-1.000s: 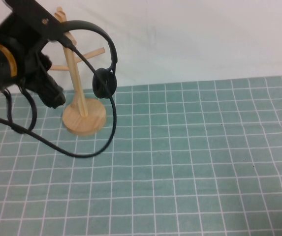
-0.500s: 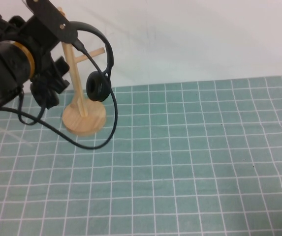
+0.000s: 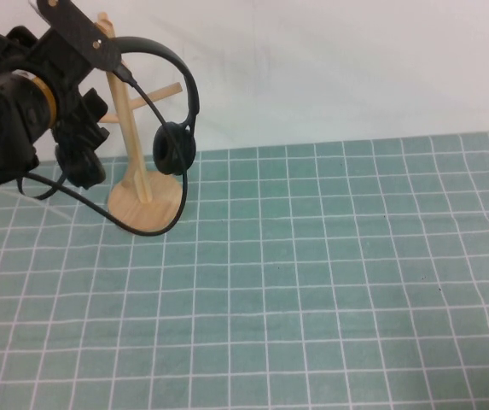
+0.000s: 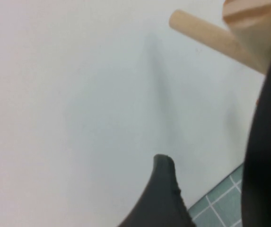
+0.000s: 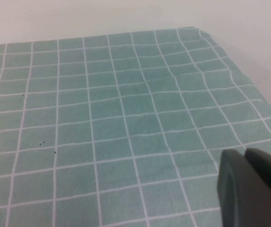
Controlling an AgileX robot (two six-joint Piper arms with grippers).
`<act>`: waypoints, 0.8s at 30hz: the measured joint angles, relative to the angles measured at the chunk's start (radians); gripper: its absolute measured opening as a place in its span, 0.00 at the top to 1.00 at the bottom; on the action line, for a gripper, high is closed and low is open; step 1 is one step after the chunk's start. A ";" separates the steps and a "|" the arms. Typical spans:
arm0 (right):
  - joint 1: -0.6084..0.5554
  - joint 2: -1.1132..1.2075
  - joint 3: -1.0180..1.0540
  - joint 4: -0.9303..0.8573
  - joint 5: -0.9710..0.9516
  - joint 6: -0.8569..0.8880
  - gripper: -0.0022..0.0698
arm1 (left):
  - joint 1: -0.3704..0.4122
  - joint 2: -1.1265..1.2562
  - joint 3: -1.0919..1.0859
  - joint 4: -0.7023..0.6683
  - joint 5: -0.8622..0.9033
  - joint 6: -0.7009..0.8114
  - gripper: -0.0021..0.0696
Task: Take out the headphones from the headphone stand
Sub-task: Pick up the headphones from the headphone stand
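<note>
Hanging headphones (image 3: 178,147) on the wooden stand (image 3: 135,145) at the worktop's (image 3: 312,282) far left. Left gripper (image 3: 90,47) spreading wide beside the headband. Right gripper (image 5: 251,187) pressing together, well apart.

From my raised camera I am looking down across the checked mat (image 3: 312,282) toward its far edge and the white wall (image 3: 329,60). My left wrist camera is pressing close to the wooden stand (image 4: 230,33), facing that wall. My right wrist camera is hanging low over a mat (image 5: 102,123) corner.
</note>
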 joint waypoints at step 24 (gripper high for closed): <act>0.000 0.000 0.000 0.000 0.000 0.000 0.98 | 0.029 0.098 -0.087 0.045 -0.063 -0.075 0.90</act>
